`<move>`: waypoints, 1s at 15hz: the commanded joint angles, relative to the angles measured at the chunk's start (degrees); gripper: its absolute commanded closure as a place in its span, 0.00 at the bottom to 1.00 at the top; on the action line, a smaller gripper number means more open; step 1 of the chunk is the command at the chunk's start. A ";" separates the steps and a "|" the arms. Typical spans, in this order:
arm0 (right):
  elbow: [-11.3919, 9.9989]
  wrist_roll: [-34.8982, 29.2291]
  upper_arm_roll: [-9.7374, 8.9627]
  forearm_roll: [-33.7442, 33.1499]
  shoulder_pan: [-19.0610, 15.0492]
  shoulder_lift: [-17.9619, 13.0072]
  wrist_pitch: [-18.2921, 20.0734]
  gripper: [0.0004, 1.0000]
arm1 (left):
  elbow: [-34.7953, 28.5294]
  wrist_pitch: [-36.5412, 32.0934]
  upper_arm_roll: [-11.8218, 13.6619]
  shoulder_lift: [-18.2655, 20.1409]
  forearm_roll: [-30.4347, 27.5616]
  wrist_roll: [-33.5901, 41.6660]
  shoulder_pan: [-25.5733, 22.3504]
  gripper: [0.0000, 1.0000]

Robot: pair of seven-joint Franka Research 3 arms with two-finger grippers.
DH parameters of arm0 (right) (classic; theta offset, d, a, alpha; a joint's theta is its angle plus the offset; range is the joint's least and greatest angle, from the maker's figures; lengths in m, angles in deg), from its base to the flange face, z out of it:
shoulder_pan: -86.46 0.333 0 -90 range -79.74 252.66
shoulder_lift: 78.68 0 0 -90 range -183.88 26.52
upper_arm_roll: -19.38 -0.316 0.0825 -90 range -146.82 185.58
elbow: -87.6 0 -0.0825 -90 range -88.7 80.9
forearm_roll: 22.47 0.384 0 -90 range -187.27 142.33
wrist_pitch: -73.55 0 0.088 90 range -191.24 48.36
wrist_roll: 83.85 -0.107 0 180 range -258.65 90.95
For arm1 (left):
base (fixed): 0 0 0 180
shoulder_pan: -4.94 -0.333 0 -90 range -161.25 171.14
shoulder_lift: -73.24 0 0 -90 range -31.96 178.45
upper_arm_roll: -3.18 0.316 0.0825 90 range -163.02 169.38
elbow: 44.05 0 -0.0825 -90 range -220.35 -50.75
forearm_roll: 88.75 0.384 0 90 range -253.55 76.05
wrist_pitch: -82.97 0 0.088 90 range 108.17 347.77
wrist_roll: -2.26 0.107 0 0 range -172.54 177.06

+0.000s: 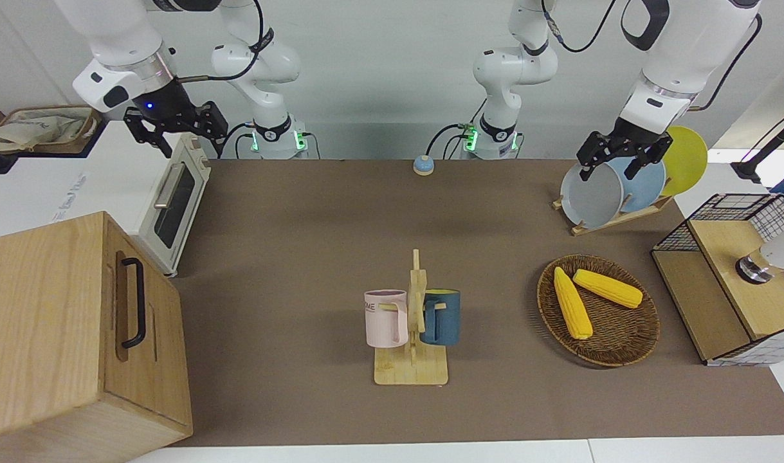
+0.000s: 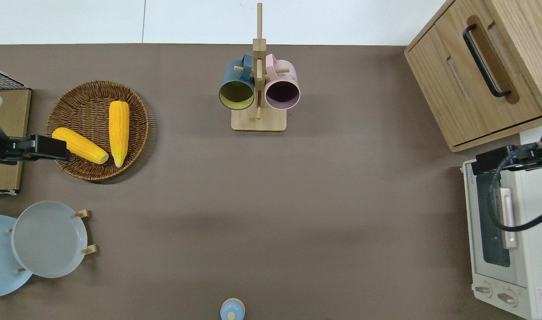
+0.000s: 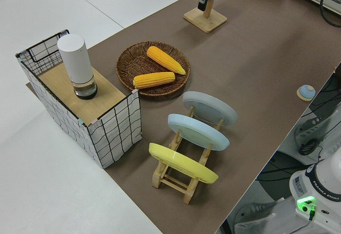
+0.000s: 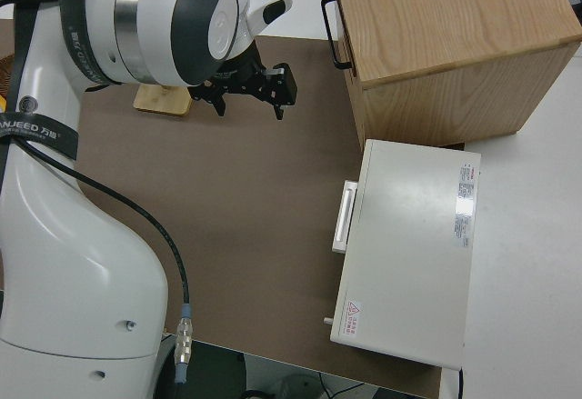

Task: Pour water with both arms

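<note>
Brown cloth covers the table (image 1: 340, 212). Both arms are big, shiny and white with black cables, and each ends in a black gripper with two fingers. The right gripper (image 1: 148, 132) hangs in the air with its fingers apart, holding nothing, by the white toaster oven (image 1: 173, 202). The left gripper (image 1: 613, 156) also has its fingers spread and empty.

In the overhead view, two mugs hang on one wooden mug stand (image 2: 258, 120) at about 12 o'clock: a dark blue mug (image 2: 236, 86) and a pink mug (image 2: 282, 86). One round basket (image 2: 75, 98) at 10 o'clock holds two corn cobs (image 2: 118, 131). One plate rack (image 3: 181, 180) at 8 o'clock holds three plates: grey (image 1: 591, 196), light blue (image 1: 642, 183) and yellow (image 1: 686, 157). One wooden cabinet (image 2: 488, 66) sits at 2 o'clock. One small blue bell (image 2: 232, 310) sits at 6 o'clock.
</note>
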 commanded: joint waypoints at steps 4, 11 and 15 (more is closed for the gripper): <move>0.24 -1.05 -1.04 -1.02 -1.06 -0.14 -2.20 0.01 | 0.41 -3.24 -0.15 0.82 3.56 -0.28 0.21 0.00; 0.24 -0.17 -1.75 -1.02 -0.97 -0.14 -3.69 0.01 | 0.41 -3.24 -0.33 0.82 3.56 -0.28 0.21 0.00; -1.68 -0.17 -2.97 -1.20 -0.88 -0.49 -11.94 0.01 | 0.41 -3.24 0.02 0.82 3.56 -0.28 0.12 0.00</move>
